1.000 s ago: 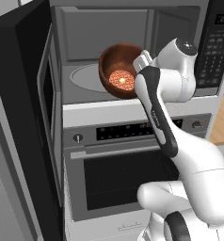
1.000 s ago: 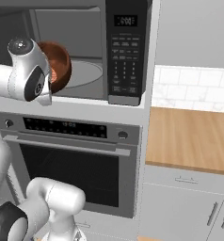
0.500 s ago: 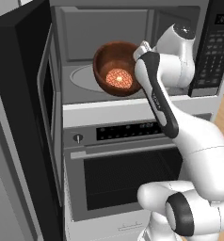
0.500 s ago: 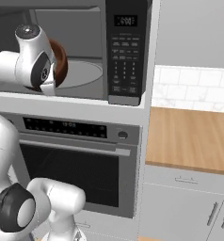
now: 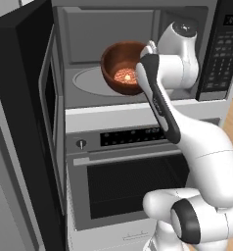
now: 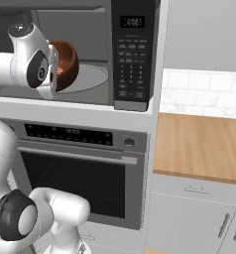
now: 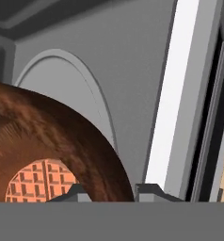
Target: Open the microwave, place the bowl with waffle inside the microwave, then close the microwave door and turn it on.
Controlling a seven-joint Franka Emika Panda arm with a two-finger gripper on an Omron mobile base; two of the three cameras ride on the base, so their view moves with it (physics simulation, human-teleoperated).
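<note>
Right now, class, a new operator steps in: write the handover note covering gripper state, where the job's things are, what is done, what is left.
Gripper: shut on the bowl, pinching its rim.
Bowl: held tilted inside the microwave cavity over the turntable; whether it is set down is unclear. Waffle lies inside it.
Microwave door: swung fully open to the left.
Done: door opened, bowl carried in.
Left: release the bowl, withdraw, close the door, press start on the keypad.

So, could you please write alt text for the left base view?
The white robot arm holds a reddish-brown wooden bowl with a waffle inside the open microwave, above its round turntable. The microwave door stands swung open at left; a silver oven sits below.
</note>
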